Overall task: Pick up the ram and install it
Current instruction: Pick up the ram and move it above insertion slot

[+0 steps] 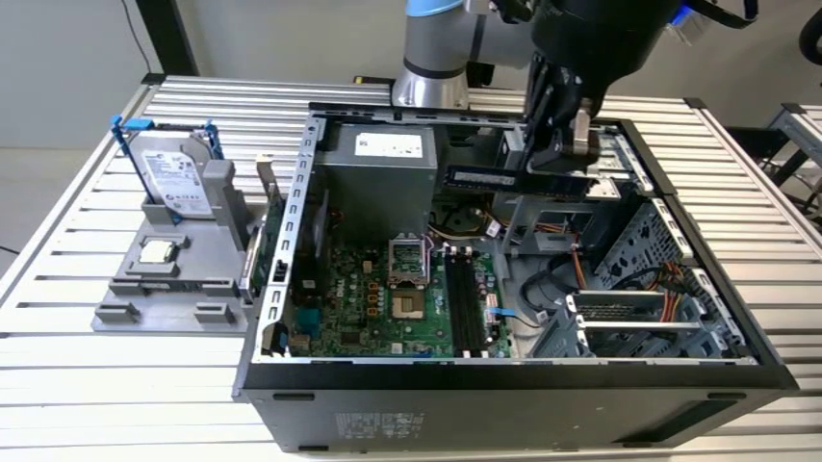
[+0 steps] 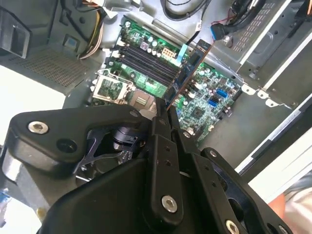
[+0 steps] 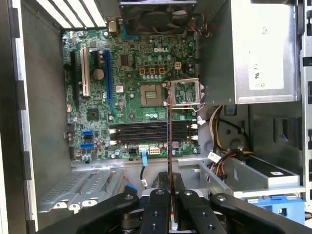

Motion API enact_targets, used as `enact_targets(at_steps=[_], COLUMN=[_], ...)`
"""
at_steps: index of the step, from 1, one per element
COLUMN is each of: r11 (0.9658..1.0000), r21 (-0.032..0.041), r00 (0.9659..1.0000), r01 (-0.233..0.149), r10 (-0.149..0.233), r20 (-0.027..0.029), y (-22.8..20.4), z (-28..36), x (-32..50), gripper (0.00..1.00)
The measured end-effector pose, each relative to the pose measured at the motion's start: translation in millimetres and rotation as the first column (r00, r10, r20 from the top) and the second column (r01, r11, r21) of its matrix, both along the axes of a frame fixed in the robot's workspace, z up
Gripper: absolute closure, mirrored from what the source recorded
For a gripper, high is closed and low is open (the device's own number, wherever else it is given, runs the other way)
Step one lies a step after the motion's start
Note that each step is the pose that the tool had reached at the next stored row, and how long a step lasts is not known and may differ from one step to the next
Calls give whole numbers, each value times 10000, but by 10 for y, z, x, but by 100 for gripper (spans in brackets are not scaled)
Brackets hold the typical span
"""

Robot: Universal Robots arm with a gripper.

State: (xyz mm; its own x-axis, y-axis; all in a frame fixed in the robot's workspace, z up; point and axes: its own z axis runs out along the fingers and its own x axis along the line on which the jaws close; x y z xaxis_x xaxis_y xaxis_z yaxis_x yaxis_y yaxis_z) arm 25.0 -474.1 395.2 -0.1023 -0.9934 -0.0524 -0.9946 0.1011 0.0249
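1. Exterior view: the open case (image 1: 514, 377) sits on the desk (image 1: 77, 385), with the hard drive (image 1: 173, 178) and processor chip (image 1: 157, 252) close together at the exterior view's left. The jaws clamp the ram (image 1: 507, 177) above the motherboard (image 1: 372, 298), near the power supply (image 1: 372, 183). Its long axis is level, running across that view's left to right.
2. Second wrist view: the ram (image 2: 187, 73) juts from the jaws over the motherboard (image 2: 204, 97).
3. First wrist view: the ram (image 3: 169, 141) is edge-on, crossing the black slots (image 3: 141, 131).

— What does the gripper (image 2: 163, 111) hold?
— The ram (image 2: 187, 72), pinched near its middle between its fingers, seen edge-on.
— And beyond it?
— The board (image 2: 155, 88). The ram's line crosses one end of the black slots (image 2: 146, 58), with the socket (image 2: 111, 87) just beside them.
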Motion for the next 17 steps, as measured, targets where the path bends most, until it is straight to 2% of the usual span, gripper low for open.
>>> enact_targets(at_steps=[3,5,7,9,12,15,17], r11=[9987,9963,9927,9877,9777,9649,9547], r21=[0,0,0,0,0,0,1], r00=[9987,9963,9927,9877,9777,9649,9547], r01=[504,854,1205,1566,2098,2627,2977], r10=[-504,-854,-1205,-1566,-2098,-2627,-2977], r20=[0,0,0,0,0,0,0], y=[0,0,0,0,0,0,0], z=[0,0,0,0,0,0,0], x=[0,0,0,0,0,0,0], gripper=[100,100,100,100,100,100,100])
